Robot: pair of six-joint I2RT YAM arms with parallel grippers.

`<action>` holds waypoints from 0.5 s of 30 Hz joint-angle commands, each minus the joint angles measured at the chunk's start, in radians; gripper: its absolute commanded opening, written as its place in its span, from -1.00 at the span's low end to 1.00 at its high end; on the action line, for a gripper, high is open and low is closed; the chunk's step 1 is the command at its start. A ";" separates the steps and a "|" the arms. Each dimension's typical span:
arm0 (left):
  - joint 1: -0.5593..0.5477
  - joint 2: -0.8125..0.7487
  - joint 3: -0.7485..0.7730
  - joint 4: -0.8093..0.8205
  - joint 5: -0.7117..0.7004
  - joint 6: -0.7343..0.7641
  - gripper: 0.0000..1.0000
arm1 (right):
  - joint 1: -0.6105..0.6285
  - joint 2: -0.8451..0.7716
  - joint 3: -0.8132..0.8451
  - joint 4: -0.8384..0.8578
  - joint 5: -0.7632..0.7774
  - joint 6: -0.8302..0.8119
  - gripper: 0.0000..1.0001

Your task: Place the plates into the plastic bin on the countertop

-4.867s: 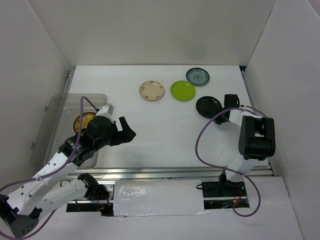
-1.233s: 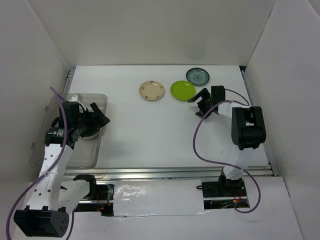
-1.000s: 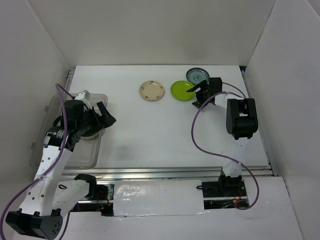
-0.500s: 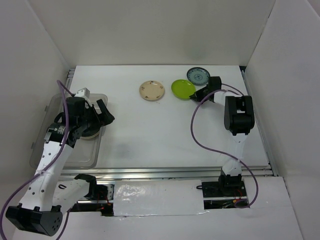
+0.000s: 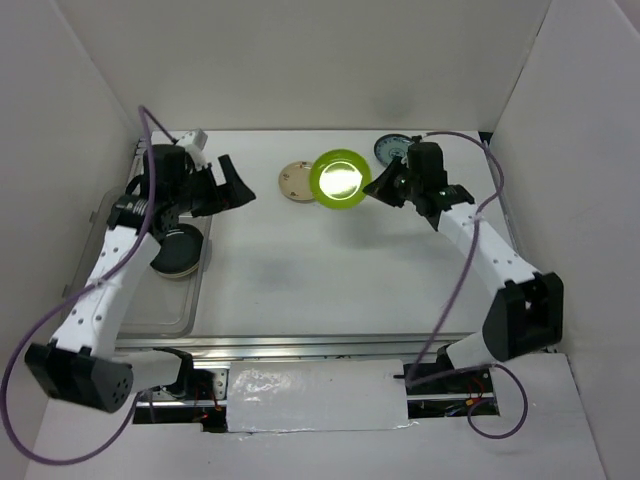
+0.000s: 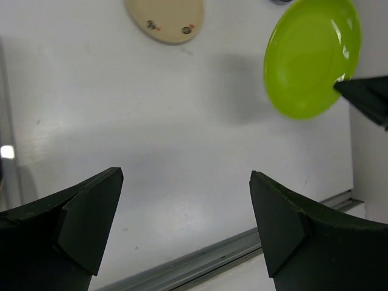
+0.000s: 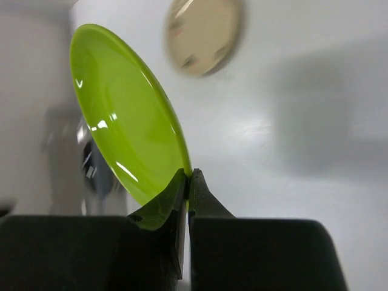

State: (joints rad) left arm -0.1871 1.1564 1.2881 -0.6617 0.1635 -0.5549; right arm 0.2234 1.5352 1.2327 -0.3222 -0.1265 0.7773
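Since the earlier frame, the lime green round plate has left the white surface and is now held in the air, tilted, by the right pincer. The right pincer is closed tight on the plate's rim, with the fingertips meeting at the near edge and the rest of the plate extending away from them. In the top view the plate sits just beside the cream round plate with dark marks, which lies flat on the surface. The teal-blue patterned plate lies behind the right pincer.

The left pincer has moved out of the clear rectangular plastic bin. Its jaws are spread wide and hold nothing. A dark round plate lies inside the bin.
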 commanded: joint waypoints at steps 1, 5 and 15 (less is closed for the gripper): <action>-0.012 0.141 0.089 0.120 0.220 0.026 0.99 | 0.054 -0.153 -0.081 -0.042 -0.209 -0.165 -1.00; -0.037 0.215 0.140 0.160 0.289 0.007 0.99 | 0.111 -0.243 -0.108 -0.009 -0.447 -0.180 -1.00; -0.091 0.226 0.085 0.235 0.323 -0.051 0.67 | 0.157 -0.302 -0.102 0.008 -0.496 -0.147 -1.00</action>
State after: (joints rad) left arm -0.2634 1.4044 1.3846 -0.4900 0.4339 -0.5842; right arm 0.3752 1.2747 1.1358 -0.3378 -0.5900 0.6304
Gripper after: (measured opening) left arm 0.849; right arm 0.022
